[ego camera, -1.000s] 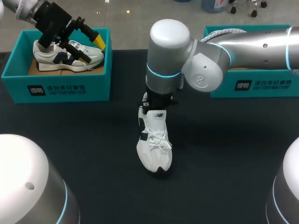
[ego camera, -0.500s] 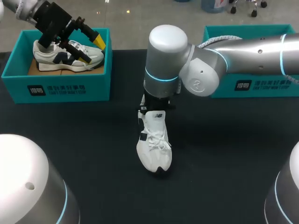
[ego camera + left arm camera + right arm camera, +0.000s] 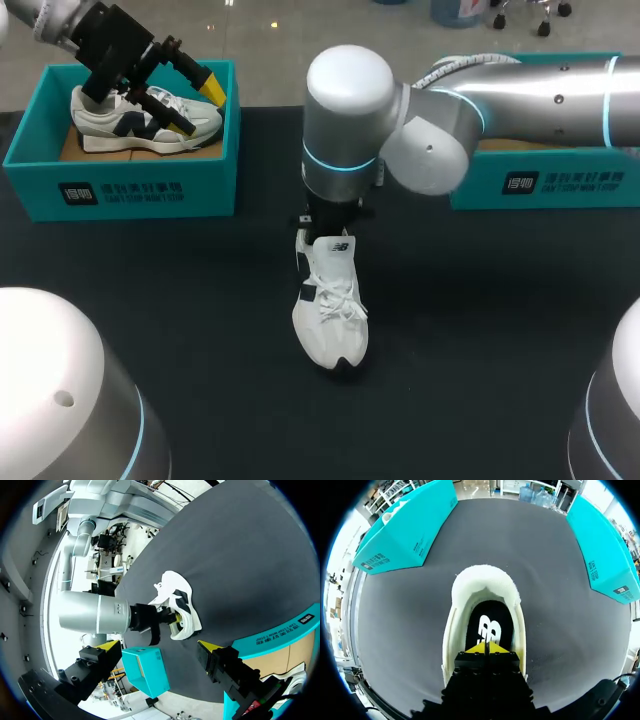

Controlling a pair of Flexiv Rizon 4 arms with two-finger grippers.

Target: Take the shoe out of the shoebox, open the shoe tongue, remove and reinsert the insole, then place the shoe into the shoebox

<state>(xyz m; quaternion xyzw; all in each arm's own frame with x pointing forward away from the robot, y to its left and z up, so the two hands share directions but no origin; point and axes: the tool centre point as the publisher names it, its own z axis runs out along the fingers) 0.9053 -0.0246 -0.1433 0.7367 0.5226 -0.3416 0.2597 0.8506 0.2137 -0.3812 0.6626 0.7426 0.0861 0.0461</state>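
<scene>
A white shoe [image 3: 331, 312] lies on the black table, toe toward the near edge. My right arm [image 3: 345, 130] stands over its heel. In the right wrist view my right gripper [image 3: 487, 647] is shut, its yellow tips pressed together inside the shoe's opening [image 3: 485, 587], just above the black insole [image 3: 488, 625]; I see nothing held between them. My left gripper [image 3: 195, 105] hangs open above the left teal shoebox [image 3: 120, 185], over a second white and navy shoe [image 3: 145, 118] lying in it. From the left wrist the white shoe [image 3: 177, 605] lies far ahead of the open fingers [image 3: 207, 646].
A second teal shoebox [image 3: 560, 180] stands at the back right, partly behind my right arm. In the right wrist view teal boxes [image 3: 410, 525] [image 3: 605, 545] flank the shoe on both sides. Black table surface [image 3: 200, 300] surrounds the shoe.
My right arm's wrist has shifted slightly to the left above the shoe's heel. The shoe and my left arm have stayed where they were.
</scene>
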